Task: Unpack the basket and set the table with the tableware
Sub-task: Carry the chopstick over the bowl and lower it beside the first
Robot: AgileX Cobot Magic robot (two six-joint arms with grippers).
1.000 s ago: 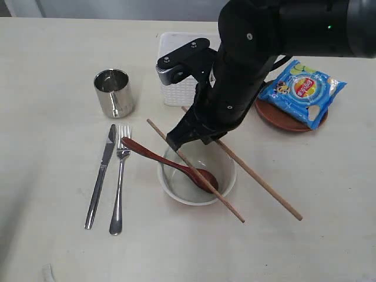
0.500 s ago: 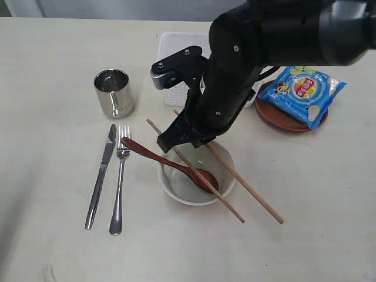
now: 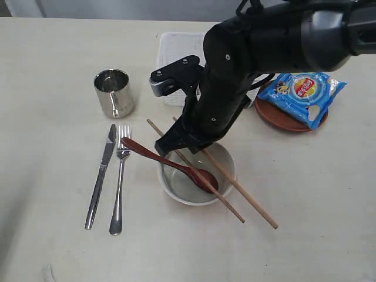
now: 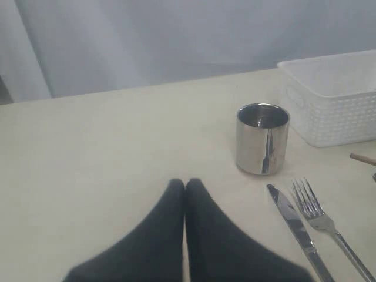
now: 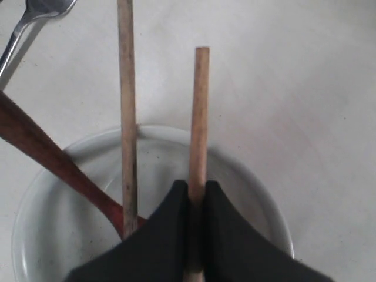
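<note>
My right gripper (image 5: 197,191) is shut on one wooden chopstick (image 5: 200,106) and holds it over the off-white bowl (image 5: 161,132). The other chopstick (image 5: 126,88) lies across the bowl's rim, close beside the held one and nearly parallel. In the bowl rests the reddish-brown spoon (image 3: 167,163), handle out over the rim. On the table (image 3: 53,247), left of the bowl (image 3: 176,191), lie the knife (image 3: 101,176) and fork (image 3: 119,182), with the steel cup (image 3: 113,92) behind them. The white basket (image 3: 173,56) is partly hidden by my right arm (image 3: 223,100). My left gripper (image 4: 185,185) is shut and empty, well away from the cup (image 4: 262,138).
A brown plate (image 3: 276,117) at the right carries the blue chips bag (image 3: 306,94). The left wrist view shows the basket (image 4: 335,100), knife (image 4: 294,220) and fork (image 4: 320,220) beyond the left gripper. The left gripper does not show in the exterior view.
My right gripper has carried its chopstick to the left, so it now lies over the bowl, close alongside the resting chopstick. Everything else has stayed put.
</note>
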